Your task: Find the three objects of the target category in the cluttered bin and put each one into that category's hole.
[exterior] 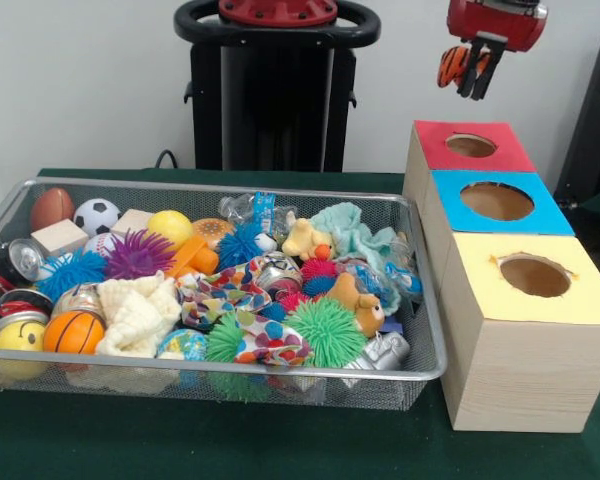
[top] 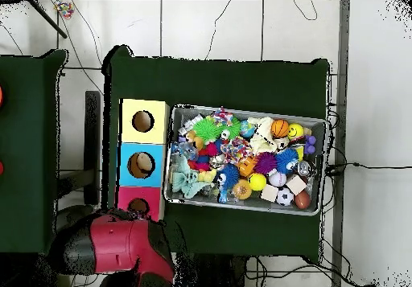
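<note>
My gripper (exterior: 473, 68) hangs high at the right, shut on a small orange plush toy with dark stripes (exterior: 451, 66). It is above and a little behind the red box (exterior: 435, 140) with its round hole (exterior: 470, 146). In the overhead view only the red arm (top: 121, 248) shows beside the red box (top: 129, 195), and it hides the gripper. The wire bin (exterior: 180, 372) holds balls: an orange basketball (exterior: 73, 332), a soccer ball (exterior: 96, 215), a brown football (exterior: 52, 208) and a yellow ball (exterior: 170, 228).
A blue box (exterior: 450, 190) and a yellow box (exterior: 480, 290), each with a hole on top, stand in a row in front of the red one. The bin also holds spiky pom-poms, cans, wooden blocks, cloths and plush toys. Green cloth covers the table (exterior: 280, 440).
</note>
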Robot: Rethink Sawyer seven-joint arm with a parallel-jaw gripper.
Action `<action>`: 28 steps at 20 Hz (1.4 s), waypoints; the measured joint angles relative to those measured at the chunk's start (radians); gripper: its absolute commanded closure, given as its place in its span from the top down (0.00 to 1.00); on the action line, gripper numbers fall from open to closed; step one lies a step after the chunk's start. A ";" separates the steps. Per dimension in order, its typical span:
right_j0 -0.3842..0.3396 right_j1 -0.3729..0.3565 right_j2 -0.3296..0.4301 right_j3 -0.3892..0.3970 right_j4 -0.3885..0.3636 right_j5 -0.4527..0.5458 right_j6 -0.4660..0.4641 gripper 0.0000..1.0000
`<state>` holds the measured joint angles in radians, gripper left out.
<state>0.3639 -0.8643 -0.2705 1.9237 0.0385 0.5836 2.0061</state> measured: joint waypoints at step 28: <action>0.011 -0.049 0.002 0.025 0.008 0.000 0.000 0.00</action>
<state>0.3747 -0.9136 -0.2687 1.9485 0.0465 0.5838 2.0061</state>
